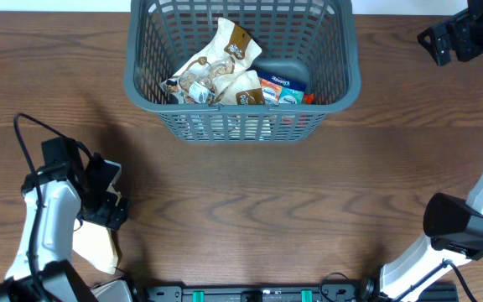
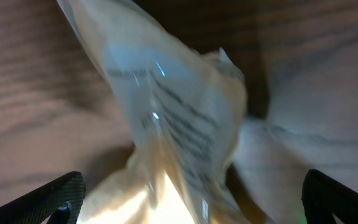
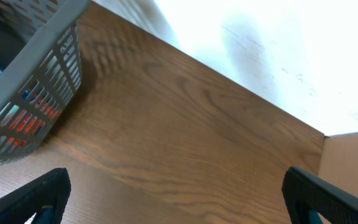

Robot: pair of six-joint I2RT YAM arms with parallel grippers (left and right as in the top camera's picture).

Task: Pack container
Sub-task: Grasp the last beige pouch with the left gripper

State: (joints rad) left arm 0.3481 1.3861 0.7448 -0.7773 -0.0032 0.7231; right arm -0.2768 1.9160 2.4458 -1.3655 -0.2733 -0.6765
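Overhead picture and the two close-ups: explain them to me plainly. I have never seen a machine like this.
This is a robot with two arms at a wooden table. Each arm ends in a two-fingered pincer. The overhead picture looks straight down. A grey basket stands at the far side and holds snack packets. The other two pictures come from cameras on the wrists, which is why they look so close. The left pincer is at the overhead picture's lower left. Its fingers are wide apart, with a pale, blurred packet between them that does not look clamped. The right pincer is open and empty, off to the basket's right and apart from it.
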